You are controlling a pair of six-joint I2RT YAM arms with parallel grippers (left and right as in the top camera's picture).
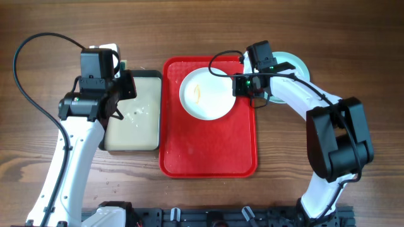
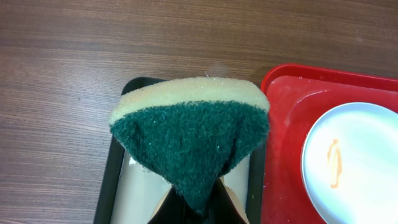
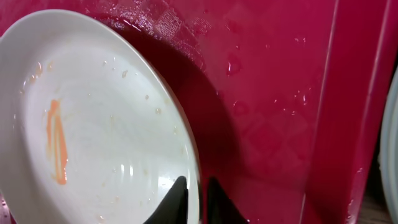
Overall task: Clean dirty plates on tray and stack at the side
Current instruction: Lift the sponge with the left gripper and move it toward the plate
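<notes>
From overhead I see the left gripper (image 1: 124, 88) above the small black-rimmed beige tray (image 1: 136, 135). The right gripper (image 1: 240, 85) is at the right edge of the round white plastic plate (image 1: 205, 94), which lies in the upper half of the large red rectangular plastic tray (image 1: 208, 151). A pale green plate (image 1: 298, 63) sits just off that tray's top right corner, partly under the right arm.

My left wrist view shows the jaws clamped on a yellow foam sponge with a dark green scouring face (image 2: 193, 143).

In my right wrist view, the fingers (image 3: 179, 200) straddle the white plate's rim with a narrow gap between them. I cannot tell whether they pinch it. An orange smear (image 3: 57, 143) marks the plate.
</notes>
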